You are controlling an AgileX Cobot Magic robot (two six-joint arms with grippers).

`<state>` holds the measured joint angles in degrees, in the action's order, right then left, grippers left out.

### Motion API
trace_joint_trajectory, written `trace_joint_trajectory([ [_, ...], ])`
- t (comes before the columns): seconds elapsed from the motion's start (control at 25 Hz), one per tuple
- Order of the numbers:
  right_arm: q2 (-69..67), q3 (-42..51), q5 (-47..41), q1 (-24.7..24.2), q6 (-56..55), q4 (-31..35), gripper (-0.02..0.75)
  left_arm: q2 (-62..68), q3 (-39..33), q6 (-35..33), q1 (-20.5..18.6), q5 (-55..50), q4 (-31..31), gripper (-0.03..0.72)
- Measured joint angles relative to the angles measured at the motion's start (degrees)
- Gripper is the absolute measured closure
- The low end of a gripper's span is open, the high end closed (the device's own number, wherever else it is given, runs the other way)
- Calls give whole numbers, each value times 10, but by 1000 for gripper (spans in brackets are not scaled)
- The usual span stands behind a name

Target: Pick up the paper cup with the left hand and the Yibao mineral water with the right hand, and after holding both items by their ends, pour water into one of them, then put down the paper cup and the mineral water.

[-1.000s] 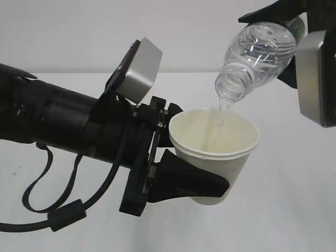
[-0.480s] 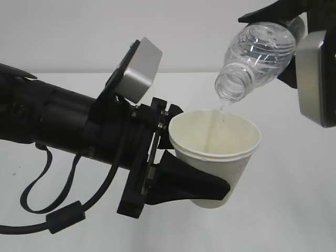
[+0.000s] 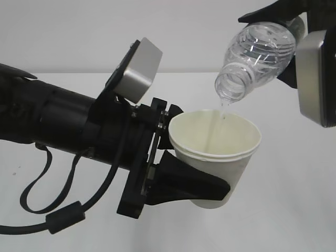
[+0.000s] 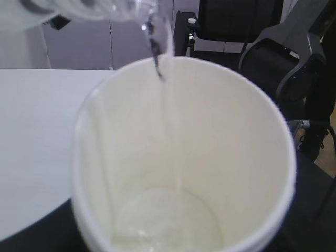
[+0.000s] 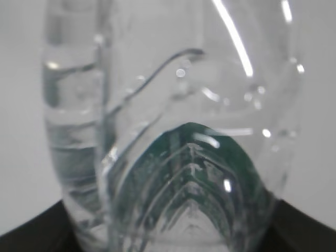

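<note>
Paper cup (image 4: 94, 173): white, open mouth fills the view, seen from above at a slant; shallow pool of water at the bottom. Bottle (image 4: 79, 8): clear mouth at the top edge, above the far rim. Thin water stream (image 4: 157, 52) falls into the cup (down the far inner wall). White table (image 4: 37, 136) at left. Dark chair (image 4: 241, 26) behind.

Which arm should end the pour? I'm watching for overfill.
Probably the right. The right hand holds the tilted Yibao mineral water above the paper cup, so tipping it upright stops the stream. The left hand only holds the cup.
</note>
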<state>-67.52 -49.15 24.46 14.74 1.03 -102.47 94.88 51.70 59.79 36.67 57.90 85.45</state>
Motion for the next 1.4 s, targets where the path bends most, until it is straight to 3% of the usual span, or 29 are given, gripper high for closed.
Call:
trace_joint_trajectory([
  [1.4, 0, 0, 0, 0, -10, 0, 265, 0, 0, 0, 0, -7, 0, 235],
])
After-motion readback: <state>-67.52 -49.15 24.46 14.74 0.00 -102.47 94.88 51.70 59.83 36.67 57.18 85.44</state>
